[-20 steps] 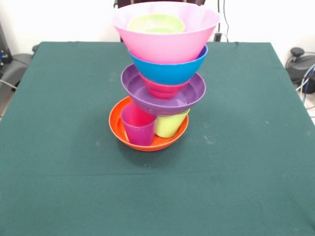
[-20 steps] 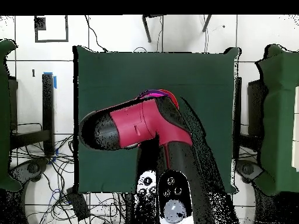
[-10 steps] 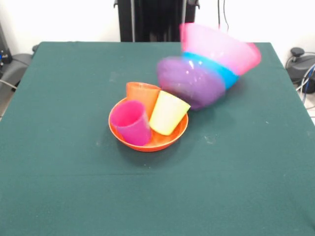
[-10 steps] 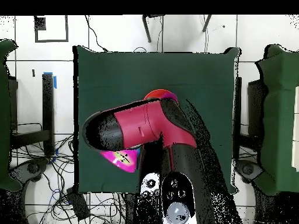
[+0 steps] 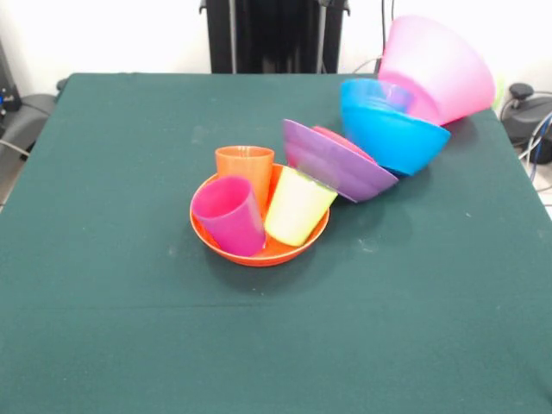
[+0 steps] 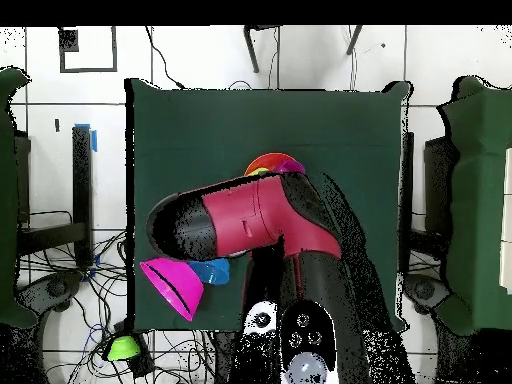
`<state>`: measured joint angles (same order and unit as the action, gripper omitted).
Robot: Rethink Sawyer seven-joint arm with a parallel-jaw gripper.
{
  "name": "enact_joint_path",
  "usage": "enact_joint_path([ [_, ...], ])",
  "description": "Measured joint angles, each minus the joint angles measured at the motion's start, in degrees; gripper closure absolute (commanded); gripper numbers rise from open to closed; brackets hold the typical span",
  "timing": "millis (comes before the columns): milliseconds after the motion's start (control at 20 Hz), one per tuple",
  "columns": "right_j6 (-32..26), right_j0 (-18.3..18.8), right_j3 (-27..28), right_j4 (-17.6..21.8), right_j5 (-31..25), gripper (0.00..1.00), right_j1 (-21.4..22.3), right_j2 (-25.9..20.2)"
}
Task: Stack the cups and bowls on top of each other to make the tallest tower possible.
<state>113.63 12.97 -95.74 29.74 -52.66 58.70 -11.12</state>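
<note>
Lying scattered across the green counter [image 5: 103, 328], the tower no longer stands as a column. Only its base holds together: the orange bowl [image 5: 259, 250] sits flat on the cloth with three cups inside it, the magenta cup [image 5: 229, 214] at its front left, the lime green cup [image 5: 296, 207] at its front right and the orange cup [image 5: 246, 166] at the back. All three lean outward against the bowl's sloping wall, which is probably why they make a poor footing for anything set across their rims.

Behind and to the right of the orange bowl, the purple bowl [image 5: 336, 162] stands tipped on edge, its underside facing the orange bowl, with a red bowl [image 5: 341, 141] showing just behind its rim. Further right of the orange bowl, the blue bowl [image 5: 390, 129] lies tilted, and the big pink bowl [image 5: 438, 67] rests on its side against the blue one, close to the counter's edge. They look caught mid-tumble, so where they settle cannot be told.

From overhead, the red and black arm [image 6: 240, 215] stretches over the counter and hides most of the orange bowl; a small green bowl [image 6: 124, 348] lies off the counter on the floor. The jaws are hidden under the arm, so whether they are apart or closed cannot be told. Rebuilding would mean restacking nearly everything.
</note>
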Motion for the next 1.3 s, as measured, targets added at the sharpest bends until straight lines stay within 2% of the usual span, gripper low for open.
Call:
enact_joint_path([
  [250,0.0,-0.33,0.02,0.02,0.82,0.0,-0.09,0.5],
  [600,0.93,-3.85,0.45,0.3,3.85,0.0,-2.46,3.74],
  [750,3.07,-6.38,0.62,0.55,8.01,0.0,-5.16,6.08],
  [800,5.03,-7.85,0.6,0.58,11.05,0.0,-7.0,7.55],
  [1000,9.31,-9.78,0.61,0.25,15.62,0.0,-9.78,9.53],
  [1300,12.58,-11.31,0.61,-2.16,16.34,0.0,-10.87,11.36],
])
